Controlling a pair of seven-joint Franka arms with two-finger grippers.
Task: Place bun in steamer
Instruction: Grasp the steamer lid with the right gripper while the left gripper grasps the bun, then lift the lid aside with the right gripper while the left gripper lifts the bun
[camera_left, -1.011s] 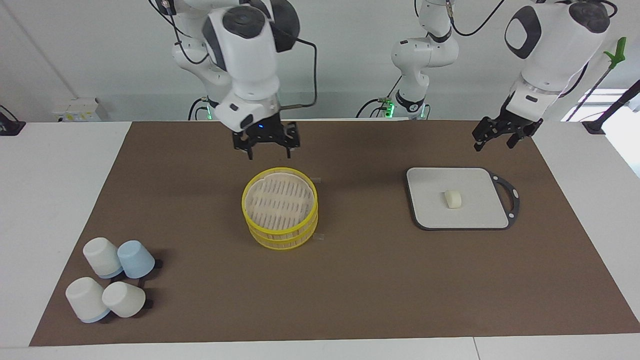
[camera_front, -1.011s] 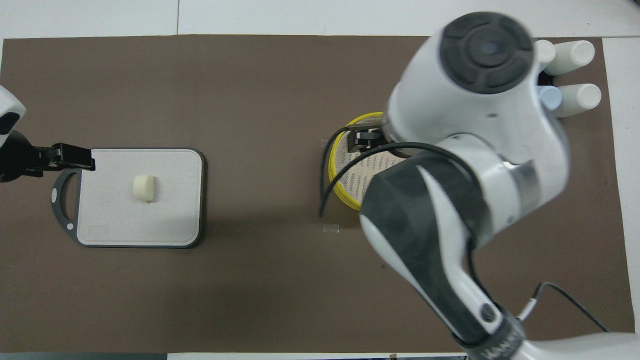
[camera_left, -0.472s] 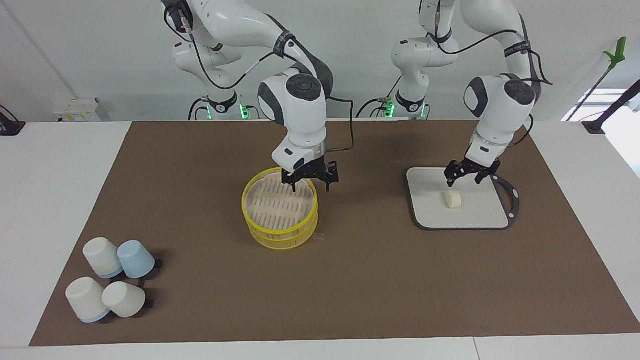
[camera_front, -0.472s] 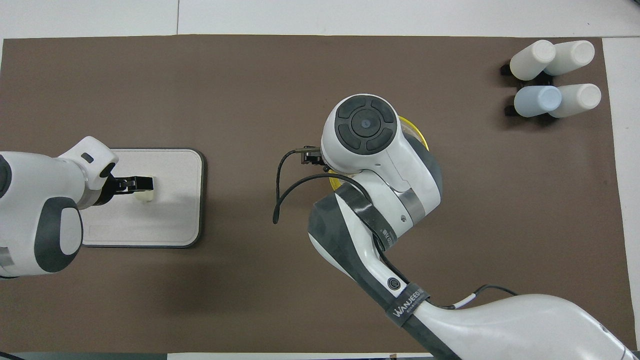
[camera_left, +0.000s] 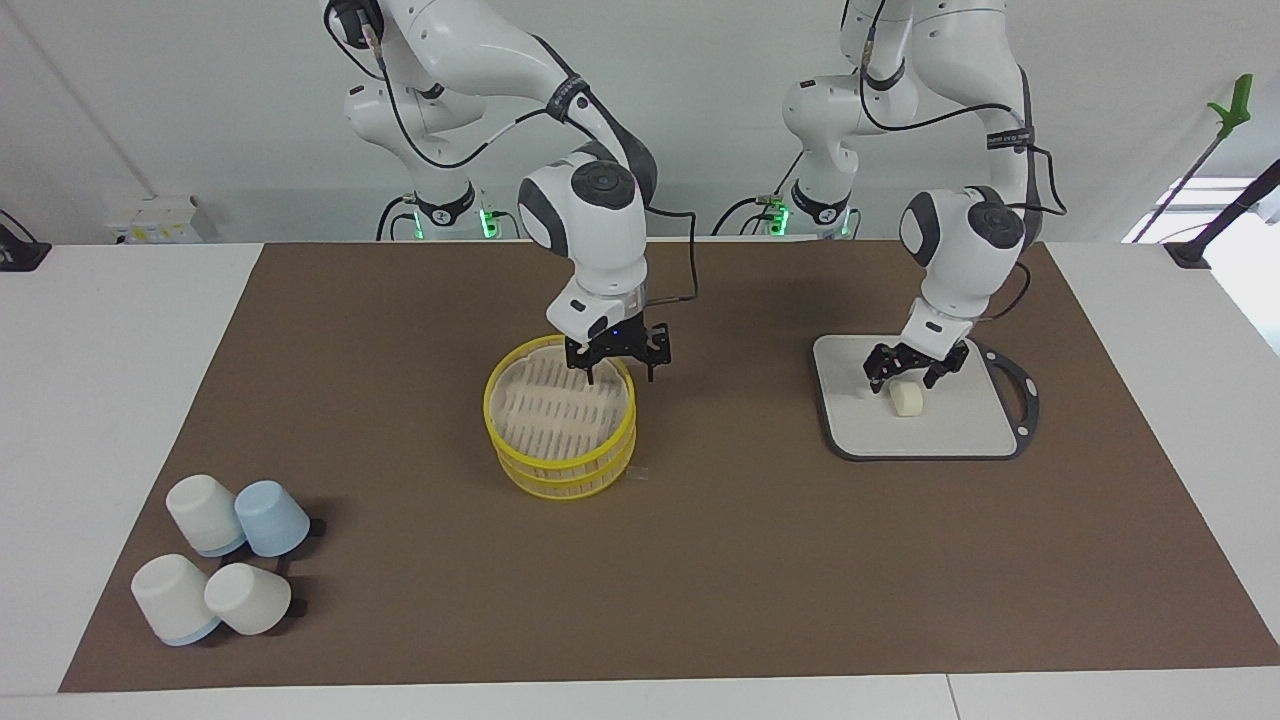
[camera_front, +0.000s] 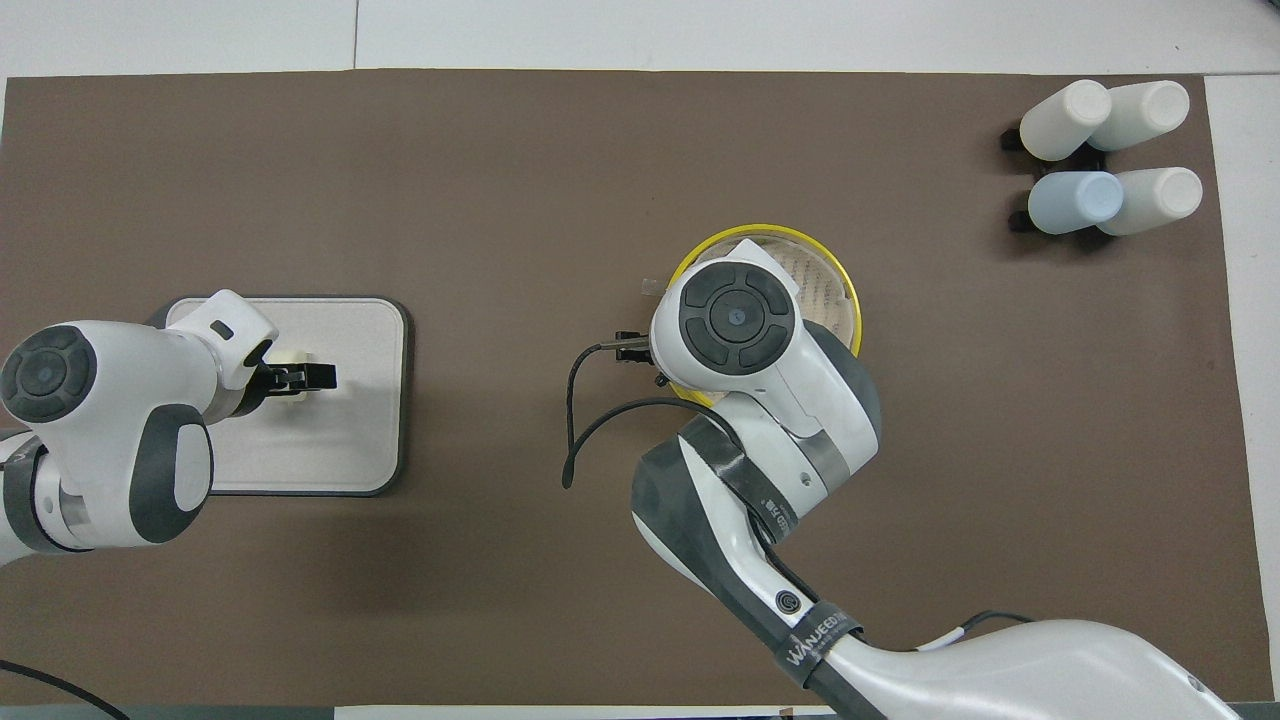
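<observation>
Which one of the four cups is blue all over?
The blue cup, the one of the four closest to the steamer. The other three cups are white.

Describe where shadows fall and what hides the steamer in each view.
Facing view: soft light, faint shadow on the mat beside the steamer and under the cups; steamer in plain sight. Overhead view: the right arm covers most of the steamer, and the left arm shades the board.
</observation>
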